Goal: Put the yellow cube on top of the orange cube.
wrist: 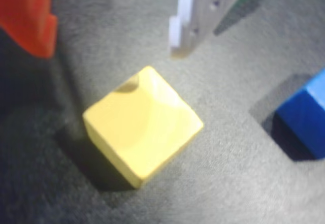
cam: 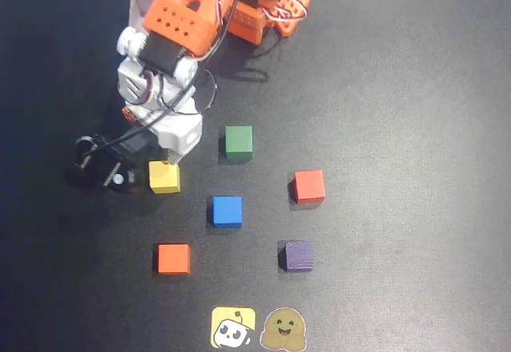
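Hovering pincer (wrist: 109, 36) above yellow cube (wrist: 142, 125)

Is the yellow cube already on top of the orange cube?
No, in the overhead view the yellow cube sits on the mat, apart from the orange cube.

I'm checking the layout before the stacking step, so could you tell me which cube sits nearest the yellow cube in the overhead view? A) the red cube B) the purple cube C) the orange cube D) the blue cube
D: in the overhead view the blue cube lies just down and right of the yellow cube, closer than the orange cube, and it also shows beside it in the wrist view.
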Robot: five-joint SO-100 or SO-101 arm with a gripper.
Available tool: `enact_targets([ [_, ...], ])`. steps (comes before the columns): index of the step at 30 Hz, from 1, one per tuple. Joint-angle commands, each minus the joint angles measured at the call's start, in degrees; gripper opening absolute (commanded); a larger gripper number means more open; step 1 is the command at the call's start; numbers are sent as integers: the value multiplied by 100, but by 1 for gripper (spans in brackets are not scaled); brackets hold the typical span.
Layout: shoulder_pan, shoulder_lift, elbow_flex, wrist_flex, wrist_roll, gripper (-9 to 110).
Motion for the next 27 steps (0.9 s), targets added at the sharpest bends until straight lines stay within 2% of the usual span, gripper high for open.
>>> enact_targets([
  [1,44,9,-281,-18,79,18],
  [8,70,-26,-290,-158,-1969,17],
  [24,35,-896,-738,-185,-4069,18],
  [27,-35,-932,-747,-149,-4245,25],
])
